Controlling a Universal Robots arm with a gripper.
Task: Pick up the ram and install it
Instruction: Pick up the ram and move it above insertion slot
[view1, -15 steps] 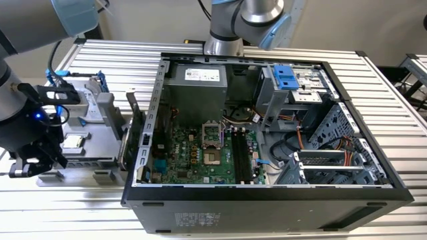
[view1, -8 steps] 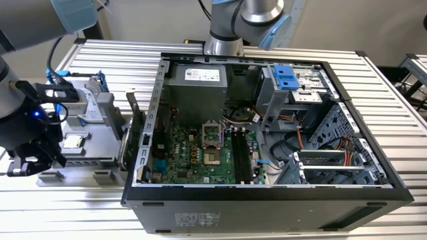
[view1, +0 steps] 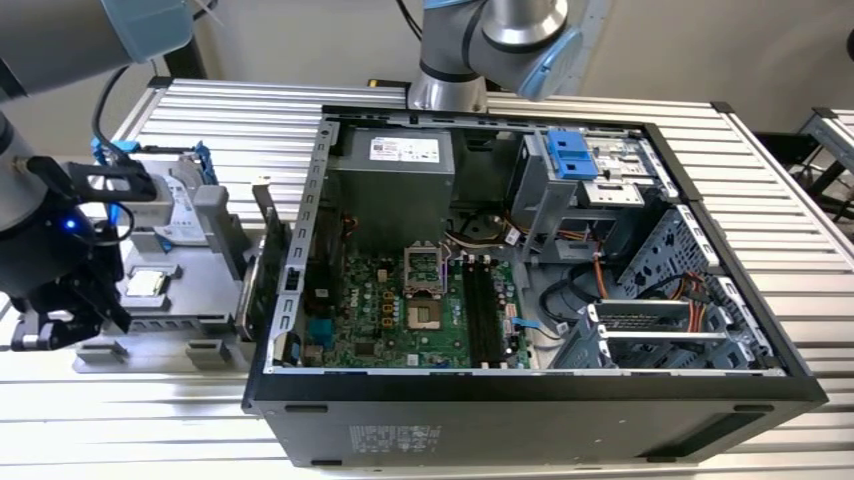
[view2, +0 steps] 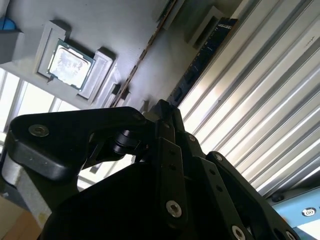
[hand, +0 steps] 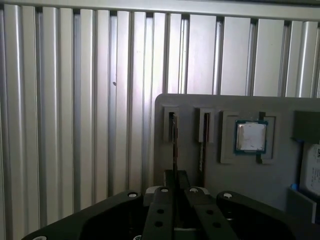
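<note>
**Gripper on the ram at the tray**

We see the gripper (hand: 175, 176) low over the grey parts tray (hand: 240, 180). It is lined up on the ram (hand: 173, 136), which stands on edge in the slot nearest the tray's edge. The ram's thin edge runs straight under the gripper. The gripper is closed on the ram.

A second stick (hand: 204, 145) stands in the next tray slot, just beside the ram. The processor (hand: 251, 136) lies in the tray pocket past that. The open computer case (view1: 534, 405) sits beside the tray.

Risks, as we judge them:
- An off-centre or shallow grip could tilt the thin board, so it binds in the tray slot or slips free.
- Sideways drift could knock the second stick.
</note>
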